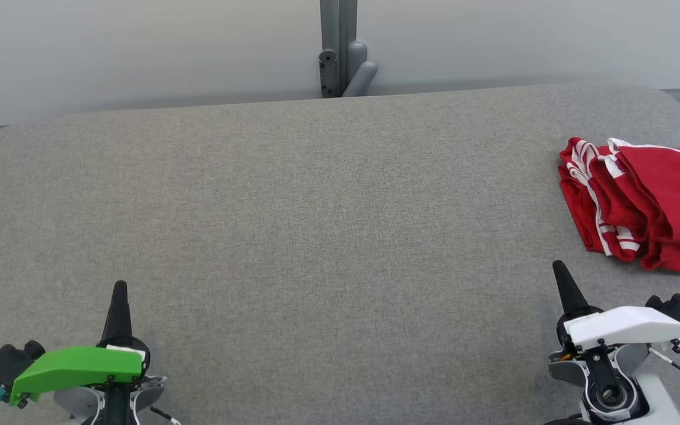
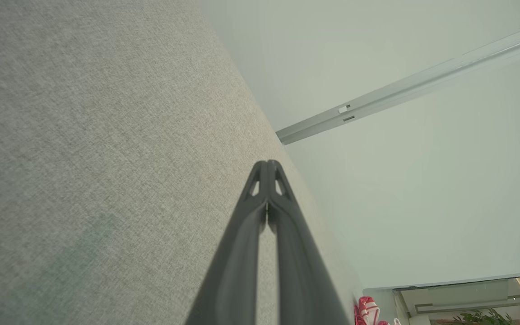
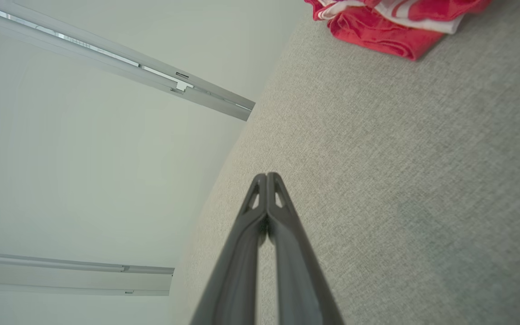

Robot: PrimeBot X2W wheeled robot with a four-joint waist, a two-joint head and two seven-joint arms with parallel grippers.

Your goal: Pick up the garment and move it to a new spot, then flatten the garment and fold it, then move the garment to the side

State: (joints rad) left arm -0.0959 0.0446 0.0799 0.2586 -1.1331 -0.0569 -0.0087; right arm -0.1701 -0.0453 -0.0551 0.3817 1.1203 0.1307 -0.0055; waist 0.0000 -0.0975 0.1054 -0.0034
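Observation:
A red garment (image 1: pixel 641 203) with white stripes lies folded in a stack at the far right of the grey fabric table (image 1: pixel 316 224); a corner of it shows at the top of the right wrist view (image 3: pixel 391 22) and a sliver at the bottom of the left wrist view (image 2: pixel 368 311). My left gripper (image 1: pixel 120 286), under a green cover, rests at the lower left, shut and empty (image 2: pixel 267 163). At the lower right my right gripper (image 1: pixel 558 265), under a white cover, is shut with nothing in it (image 3: pixel 266 176). It sits a little nearer than the garment and to its left, apart from it.
A grey post with a bracket (image 1: pixel 340 53) stands behind the table's far edge against a pale wall. The table's corners are rounded, and the garment lies close to the right edge.

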